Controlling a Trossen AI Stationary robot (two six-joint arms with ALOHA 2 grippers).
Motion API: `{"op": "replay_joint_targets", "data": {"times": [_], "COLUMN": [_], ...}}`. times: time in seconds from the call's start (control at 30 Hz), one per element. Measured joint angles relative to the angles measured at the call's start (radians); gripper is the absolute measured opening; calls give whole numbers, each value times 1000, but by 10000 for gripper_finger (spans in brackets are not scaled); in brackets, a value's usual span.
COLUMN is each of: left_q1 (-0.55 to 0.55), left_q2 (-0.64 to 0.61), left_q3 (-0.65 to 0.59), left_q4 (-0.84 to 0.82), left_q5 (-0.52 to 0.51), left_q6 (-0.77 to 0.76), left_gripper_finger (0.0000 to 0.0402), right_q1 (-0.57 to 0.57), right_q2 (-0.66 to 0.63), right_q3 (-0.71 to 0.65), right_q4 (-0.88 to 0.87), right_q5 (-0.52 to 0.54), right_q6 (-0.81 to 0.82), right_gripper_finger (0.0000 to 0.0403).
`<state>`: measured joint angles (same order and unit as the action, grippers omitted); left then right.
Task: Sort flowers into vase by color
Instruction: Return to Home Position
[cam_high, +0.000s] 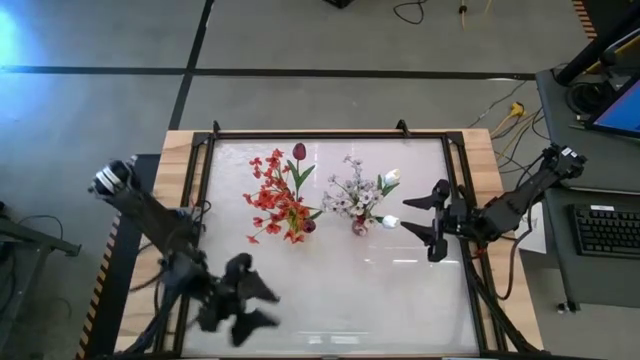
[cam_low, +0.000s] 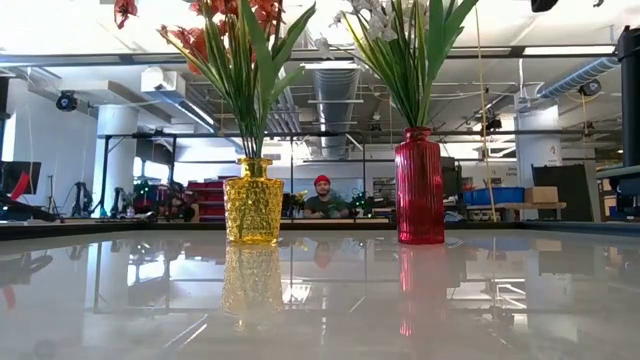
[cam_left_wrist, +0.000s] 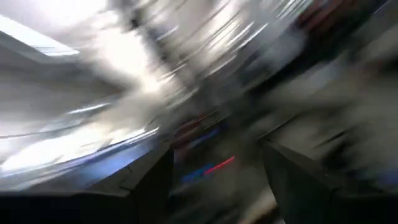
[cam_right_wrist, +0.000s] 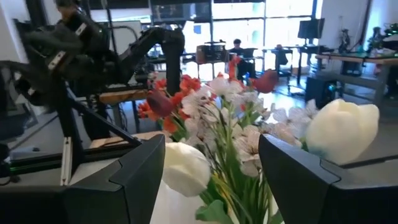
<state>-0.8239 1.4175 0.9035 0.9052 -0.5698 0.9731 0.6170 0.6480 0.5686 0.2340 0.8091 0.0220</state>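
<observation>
Red-orange sprays and dark red tulips (cam_high: 278, 195) stand with their stems in a yellow glass vase (cam_low: 252, 205). White sprays and white tulip buds (cam_high: 362, 190) stand in a red vase (cam_low: 419, 190). The two vases are side by side at the table's middle. My right gripper (cam_high: 415, 215) is open, level, just right of the white bunch. In the right wrist view one white bud (cam_right_wrist: 183, 167) shows beside a finger and another (cam_right_wrist: 342, 130) off to the side. My left gripper (cam_high: 262, 305) is open above the table's near-left part, and its wrist view is blurred.
A black frame (cam_high: 330, 136) edges the glossy white table top. A keyboard (cam_high: 606, 230) and a desk lie beyond the right edge. A person (cam_low: 321, 200) sits in the room behind the table. Bare table top (cam_high: 380, 300) lies near the vases' near side.
</observation>
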Motion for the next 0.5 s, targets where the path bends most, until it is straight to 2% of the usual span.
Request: {"op": "replay_joint_targets", "data": {"times": [0.07,0.1,0.13,0.17,0.2,0.3,0.37,0.5], "left_q1": [40,57,69,73,75,74,69,65], "left_q2": [-81,-112,-137,-158,-179,-230,-267,-358], "left_q3": [-51,-73,-95,-113,-130,-169,-194,-242], "left_q4": [-124,-160,-180,-184,-182,-180,-245,-483], "left_q5": [283,377,434,449,436,265,178,199], "left_q6": [-249,-336,-410,-460,-490,-595,-671,-729], "left_gripper_finger": [230,230,230,230,230,230,230,224], "right_q1": [0,0,0,0,0,0,0,0], "right_q2": [8,10,13,16,16,15,14,14], "right_q3": [0,0,0,0,0,0,0,0], "right_q4": [0,0,0,1,1,2,2,1], "right_q5": [4,3,3,4,4,4,3,-4], "right_q6": [4,4,4,4,3,7,45,12], "right_gripper_finger": [250,249,249,249,249,249,249,249]}}
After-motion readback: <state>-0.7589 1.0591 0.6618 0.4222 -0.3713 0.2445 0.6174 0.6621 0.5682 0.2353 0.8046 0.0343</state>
